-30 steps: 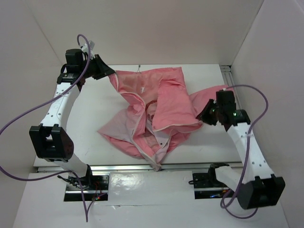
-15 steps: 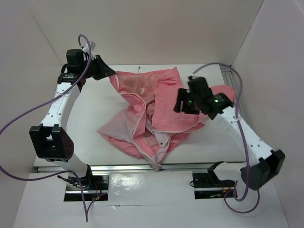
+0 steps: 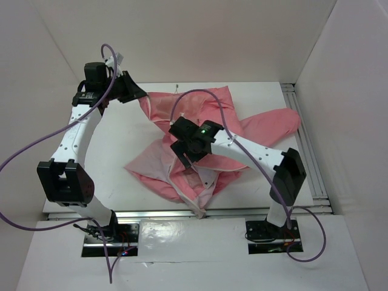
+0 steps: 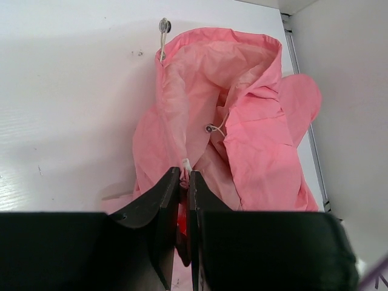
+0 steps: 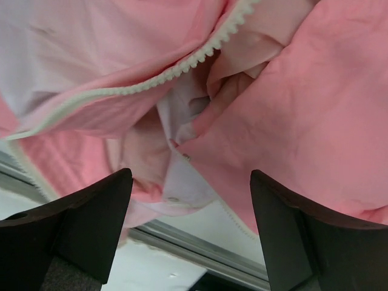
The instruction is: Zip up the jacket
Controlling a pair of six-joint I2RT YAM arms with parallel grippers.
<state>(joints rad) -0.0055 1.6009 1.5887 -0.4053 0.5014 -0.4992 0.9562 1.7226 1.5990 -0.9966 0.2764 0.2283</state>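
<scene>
Your left gripper [image 3: 136,94] is clamped on the jacket [image 3: 203,109]. In its wrist view the two fingers [image 4: 160,209] stand almost together, with a fold of pink cloth pinched between them. A short white end of tape pokes up just past the tips. Ahead of those tips the jacket spreads away in a crumpled heap and leans off to the gripper's right side. A cord [image 4: 162,39] with a small metal end lies on the table [image 3: 121,136] straight ahead, touching the far edge of the cloth.

Your right gripper [image 3: 185,159] hangs over the middle of the jacket with its jaws wide apart and nothing held. From its wrist camera the open span is filled with cloth lying beneath it. The zipper [image 5: 200,54] runs slantwise ahead of the tips, its pale teeth plain to see. Paler lining [image 5: 73,42] lies beyond it, towards the finger on the left of that picture. The salmon outer cloth fills the side by the other finger. Between the fingertips lies a small pale flap. Behind it, nearer the wrist, a strip of the table's metal rail [image 5: 182,239] shows past the cloth's edge. You cannot tell from these views whether the pads touch the fabric.

From above, one sleeve [image 3: 273,121] reaches out past the right arm, away from both grippers.
</scene>
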